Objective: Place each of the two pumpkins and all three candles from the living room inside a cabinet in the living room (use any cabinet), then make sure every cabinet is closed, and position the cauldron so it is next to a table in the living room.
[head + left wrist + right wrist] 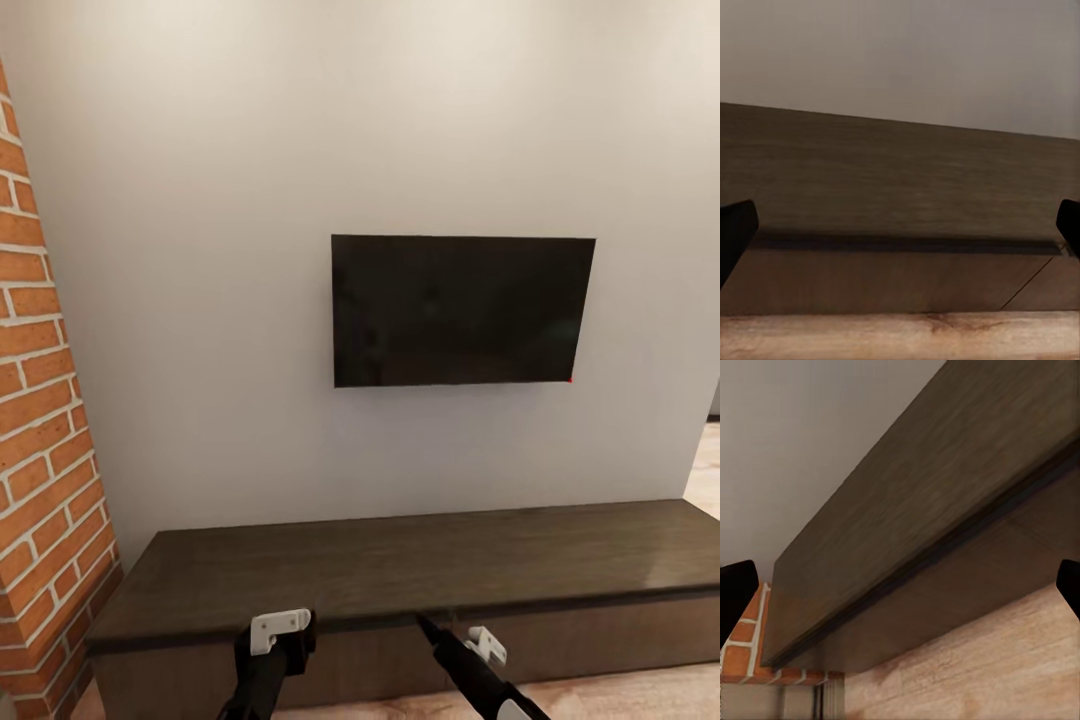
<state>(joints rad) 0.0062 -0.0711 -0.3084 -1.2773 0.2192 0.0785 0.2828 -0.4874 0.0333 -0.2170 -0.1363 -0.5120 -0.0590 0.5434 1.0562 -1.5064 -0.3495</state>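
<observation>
I have the cabinet in front of me, a long, low, dark brown unit running along the foot of the pale wall, its top bare and faintly glossy toward the right end. Its front face looks flush under the overhanging top edge, so I read the drawers as shut (a thin seam in the front shows in the left wrist view, nothing more). The cabinet's left end sits just beside the red brick wall, and its right end reaches toward the doorway side, where a strip of light wood floor shows.

My left gripper is spread wide: its two dark fingertips sit at opposite sides of the wrist picture with the cabinet's front edge between them, and nothing is held. My right gripper is parted just as widely and empty, its fingertips framing the cabinet's front edge and the plank floor below it. In the head view both arms come up near the cabinet's front, the left arm toward the left half, the right arm nearer the middle.

Above the cabinet, a black TV hangs on the wall, well apart from the top.
</observation>
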